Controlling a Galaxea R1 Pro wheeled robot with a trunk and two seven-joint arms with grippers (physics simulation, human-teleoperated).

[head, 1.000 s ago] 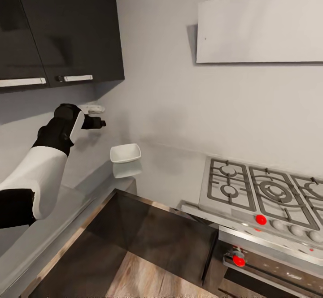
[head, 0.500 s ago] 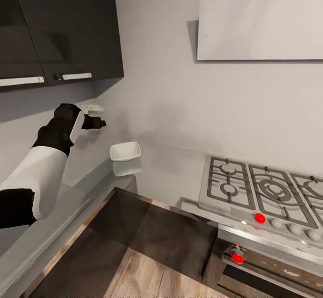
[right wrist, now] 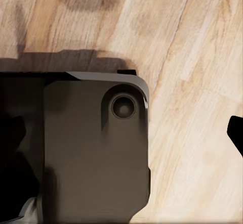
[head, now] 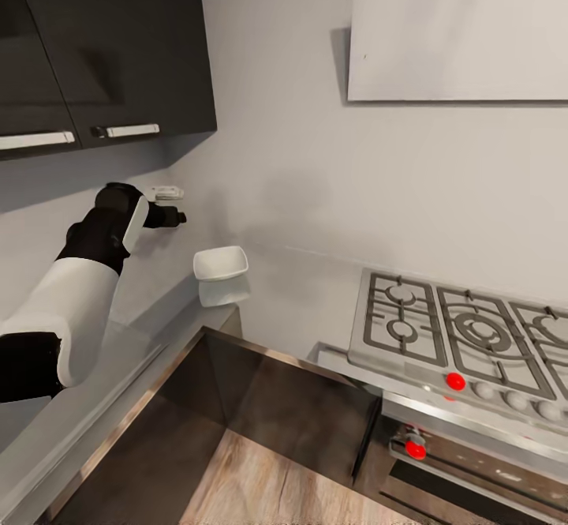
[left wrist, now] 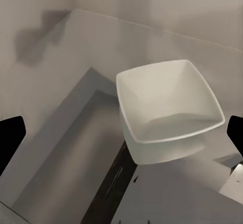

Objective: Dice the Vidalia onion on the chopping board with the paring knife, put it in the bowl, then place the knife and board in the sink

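The white square bowl [head: 221, 263] sits empty at the far corner of the glossy grey countertop [head: 110, 355], next to the wall. My left arm is stretched out above that countertop, with my left gripper [head: 172, 215] up and to the left of the bowl, apart from it. In the left wrist view the bowl [left wrist: 167, 107] lies ahead, between the wide-apart black fingertips [left wrist: 10, 138]; the left gripper [left wrist: 121, 135] is open and holds nothing. My right gripper [right wrist: 121, 133] hangs open over the wooden floor [right wrist: 202, 57]. The onion, sink, chopping board and paring knife are out of view.
A steel gas hob [head: 465, 335] with red knobs stands at the right, an oven front below it. Dark wall cabinets [head: 102, 43] hang over the countertop. The small white piece by the wall is part of my left gripper. My dark base [right wrist: 91, 148] is beneath the right gripper.
The kitchen in the head view has shifted slightly, so the camera has moved a little. My left arm keeps its place in the view, while the bowl has shifted slightly up.
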